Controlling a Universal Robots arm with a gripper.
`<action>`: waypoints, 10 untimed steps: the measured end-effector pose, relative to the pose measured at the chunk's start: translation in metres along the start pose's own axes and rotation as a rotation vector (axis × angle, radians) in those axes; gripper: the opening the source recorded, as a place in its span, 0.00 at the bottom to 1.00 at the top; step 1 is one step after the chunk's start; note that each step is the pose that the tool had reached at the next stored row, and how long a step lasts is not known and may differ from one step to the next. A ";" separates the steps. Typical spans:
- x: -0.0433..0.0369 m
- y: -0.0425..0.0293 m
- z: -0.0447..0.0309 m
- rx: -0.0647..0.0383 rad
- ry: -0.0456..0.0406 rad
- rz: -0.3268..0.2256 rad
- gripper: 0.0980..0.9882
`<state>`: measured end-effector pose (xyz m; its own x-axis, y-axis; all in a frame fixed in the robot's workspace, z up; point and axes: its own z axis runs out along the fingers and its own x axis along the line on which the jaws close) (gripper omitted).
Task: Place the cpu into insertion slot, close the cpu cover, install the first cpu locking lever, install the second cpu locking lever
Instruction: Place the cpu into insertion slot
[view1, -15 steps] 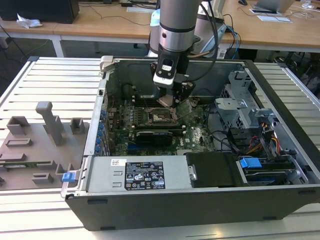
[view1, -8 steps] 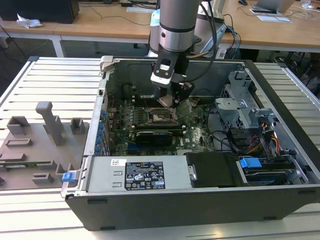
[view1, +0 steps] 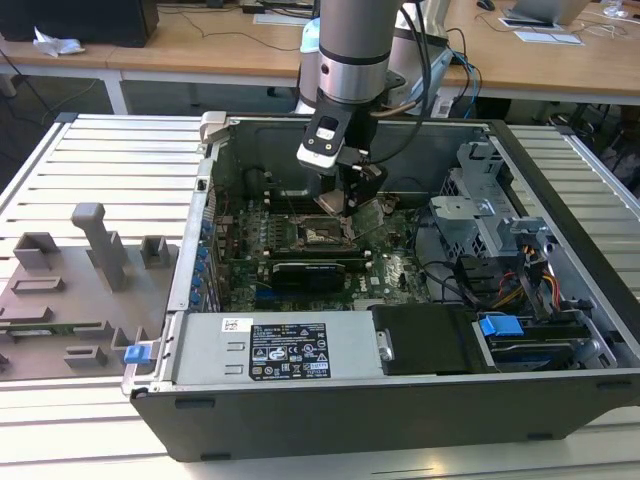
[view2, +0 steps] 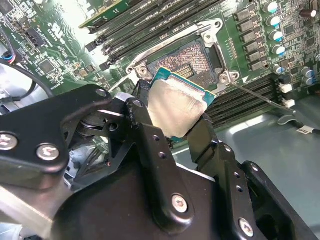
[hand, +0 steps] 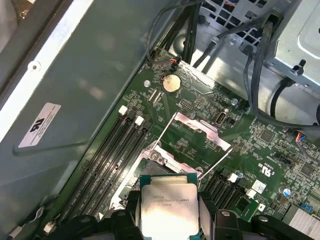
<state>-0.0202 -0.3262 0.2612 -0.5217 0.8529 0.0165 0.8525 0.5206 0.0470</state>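
Observation:
My gripper (view1: 345, 197) hangs inside the open computer case, shut on the cpu (view2: 175, 107). The cpu is a small square chip with a silvery top and green edge. In both wrist views its two opposite sides sit between the black fingers (hand: 132, 212). It hovers slightly tilted just above the insertion slot (view2: 192, 60), a dark square socket with a metal rim on the green motherboard (view1: 395, 270). The cpu cover (hand: 194, 122) stands swung up to the right of the slot, and thin wire levers (hand: 217, 161) are raised beside it.
Long black memory slots (hand: 115, 150) run beside the socket. A black card (view1: 310, 270) lies in front of it, and a grey power supply (view1: 260, 345) sits along the case front. A drive cage and cables (view1: 480, 215) fill the exterior view's right. A grey fixture tray (view1: 70, 290) lies outside.

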 end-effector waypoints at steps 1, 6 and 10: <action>0.0000 0.0000 0.0000 0.000 -0.0004 0.008 0.50; 0.0000 0.0000 0.0000 -0.001 -0.0019 0.039 0.50; 0.0000 0.0000 0.0001 -0.001 -0.0031 0.066 0.50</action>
<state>-0.0202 -0.3262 0.2611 -0.4639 0.8857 0.0165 0.8852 0.4628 0.0470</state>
